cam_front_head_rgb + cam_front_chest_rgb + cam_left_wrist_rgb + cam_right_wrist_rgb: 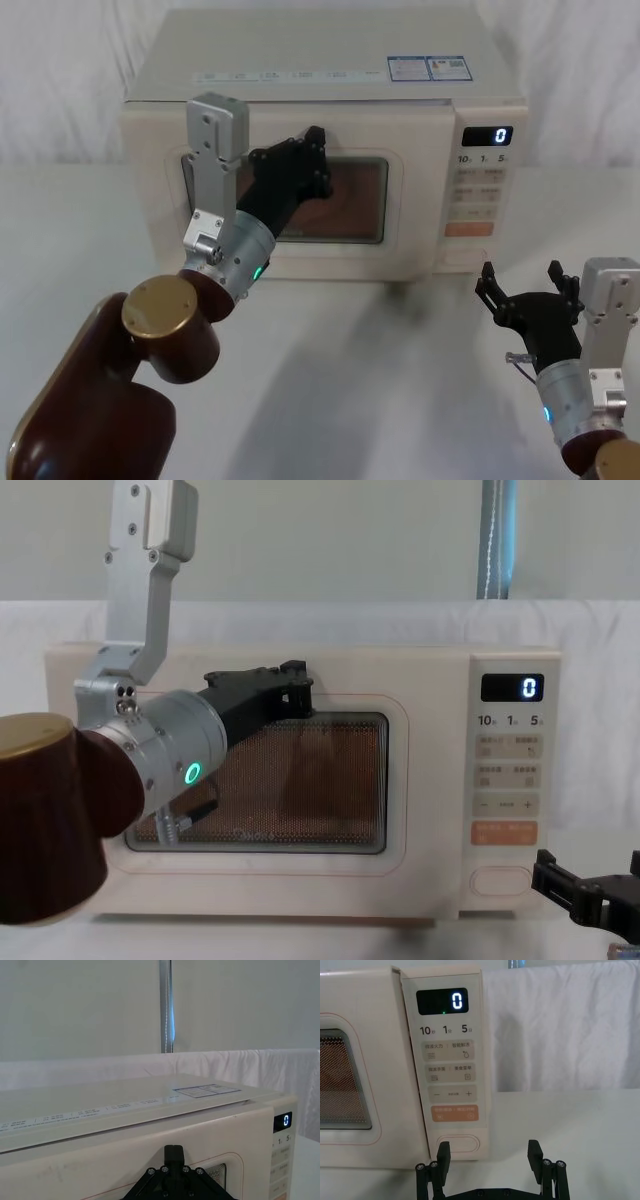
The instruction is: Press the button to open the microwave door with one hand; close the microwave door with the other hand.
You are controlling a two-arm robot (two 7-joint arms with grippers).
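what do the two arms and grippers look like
Both grippers, left and right, are black with bolted finger frames. Each sits on a silver-grey cylindrical wrist carrying a small green or blue light and a grey metal bracket. The left arm has glossy dark brown segments and a brass-coloured round cap.

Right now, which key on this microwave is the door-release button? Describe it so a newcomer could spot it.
Start at the cream microwave and go to its narrow control panel, right of the door. The button is the lowest key there, just under the orange key. It alone is a blank, outlined oval.
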